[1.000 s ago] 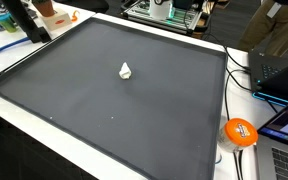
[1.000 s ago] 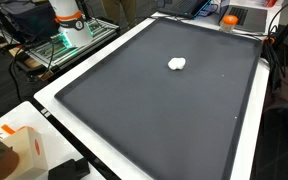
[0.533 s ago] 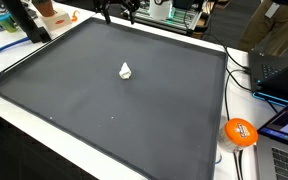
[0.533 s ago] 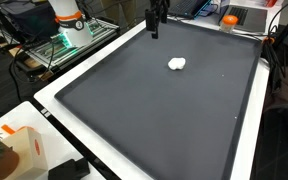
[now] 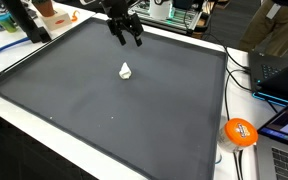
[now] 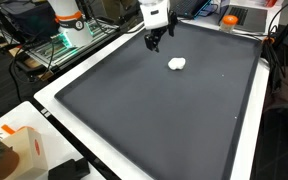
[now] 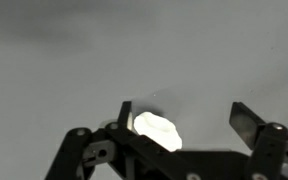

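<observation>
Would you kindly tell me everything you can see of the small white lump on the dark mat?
The white lump is small, crumpled and irregular, looking like wadded paper or tissue, though its material cannot be told. It lies alone near the middle of the dark mat, resting on it and touching nothing else. In the wrist view it shows bright between the fingers of the open gripper, which hovers apart from it.
</observation>
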`<state>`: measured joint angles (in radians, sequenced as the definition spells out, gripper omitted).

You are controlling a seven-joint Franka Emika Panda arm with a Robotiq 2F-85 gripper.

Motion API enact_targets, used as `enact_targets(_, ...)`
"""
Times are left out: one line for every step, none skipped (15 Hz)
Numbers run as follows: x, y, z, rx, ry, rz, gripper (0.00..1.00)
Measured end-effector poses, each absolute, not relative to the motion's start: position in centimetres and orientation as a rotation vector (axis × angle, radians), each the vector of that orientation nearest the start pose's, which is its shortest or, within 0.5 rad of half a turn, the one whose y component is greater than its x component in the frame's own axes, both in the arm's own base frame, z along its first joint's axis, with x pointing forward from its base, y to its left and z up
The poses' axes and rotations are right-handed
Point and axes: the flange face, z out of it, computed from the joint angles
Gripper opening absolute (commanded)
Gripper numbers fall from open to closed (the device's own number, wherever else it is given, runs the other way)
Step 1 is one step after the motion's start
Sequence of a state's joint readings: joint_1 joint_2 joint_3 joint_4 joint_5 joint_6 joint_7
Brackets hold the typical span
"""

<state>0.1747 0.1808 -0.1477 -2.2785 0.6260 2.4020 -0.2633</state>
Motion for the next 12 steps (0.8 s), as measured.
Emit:
enact_targets(53.0,1.7,26.4,-2.745,0.327,-0.013,1.00)
enact_targets(53.2,1.8,25.7,-2.749,0.388,-0.031,1.00)
enact_targets(53.5,1.9,25.1,-2.752,0.440,-0.045,1.00)
enact_targets(53.8,2.2,24.6,-2.753,0.487,-0.059,1.00)
enact_targets(54.1,2.6,24.2,-2.754,0.528,-0.073,1.00)
enact_targets(54.5,3.0,24.0,-2.753,0.562,-0.082,1.00)
enact_targets(54.7,3.4,23.8,-2.754,0.589,-0.085,1.00)
enact_targets(55.0,3.8,23.6,-2.758,0.608,-0.084,1.00)
enact_targets(55.2,4.1,23.5,-2.766,0.625,-0.078,1.00)
enact_targets(55.4,4.3,23.3,-2.775,0.643,-0.069,1.00)
enact_targets(55.6,4.5,23.0,-2.785,0.662,-0.060,1.00)
enact_targets(55.7,4.5,22.7,-2.793,0.680,-0.051,0.98)
